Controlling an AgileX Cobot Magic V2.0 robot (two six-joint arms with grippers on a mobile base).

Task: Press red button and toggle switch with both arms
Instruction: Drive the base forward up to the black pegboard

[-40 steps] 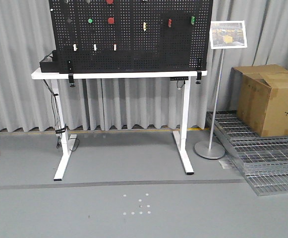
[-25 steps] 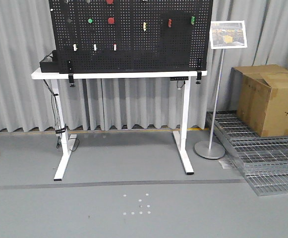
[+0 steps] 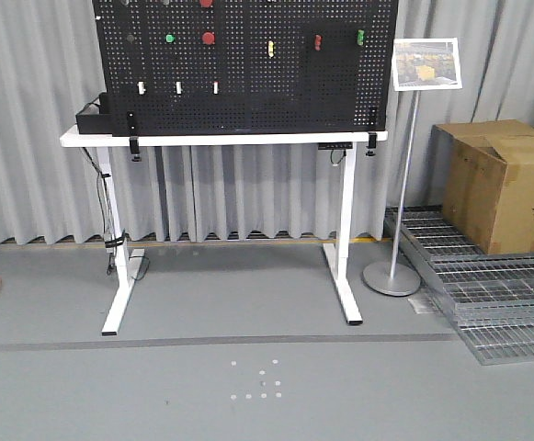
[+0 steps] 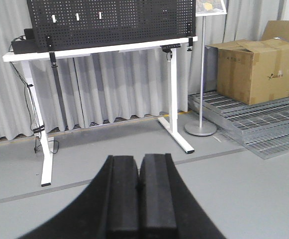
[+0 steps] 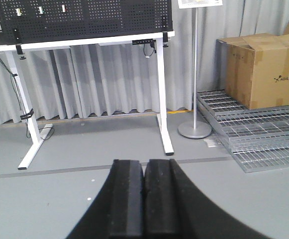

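Two grippers, both mine, sit at the bottom edge of their wrist views: my left gripper [image 4: 138,196] has its black pads pressed together with nothing between them, and my right gripper [image 5: 144,199] is likewise closed on itself and empty. Both are over the grey floor [image 3: 267,367], well apart from the white table [image 3: 221,140] that stands ahead before a pale curtain [image 3: 28,138]. A black pegboard [image 3: 248,73] rises upright from the tabletop. On its upper left part the red button [image 3: 209,38] is mounted just beside a green button [image 3: 169,39]; a second red fitting is cut by the top edge of the front view. Below these, a row of three pale toggle switches [image 3: 178,87] runs along the board, and it shows again at the top of both wrist views. Farther right on the board are a yellow fitting [image 3: 269,48], a small red one [image 3: 317,41] and a green one [image 3: 359,37]; their type cannot be told. Right of the table stand a sign on a pole [image 3: 423,64], a cardboard box [image 3: 505,184] and metal grates [image 3: 496,294] on the floor
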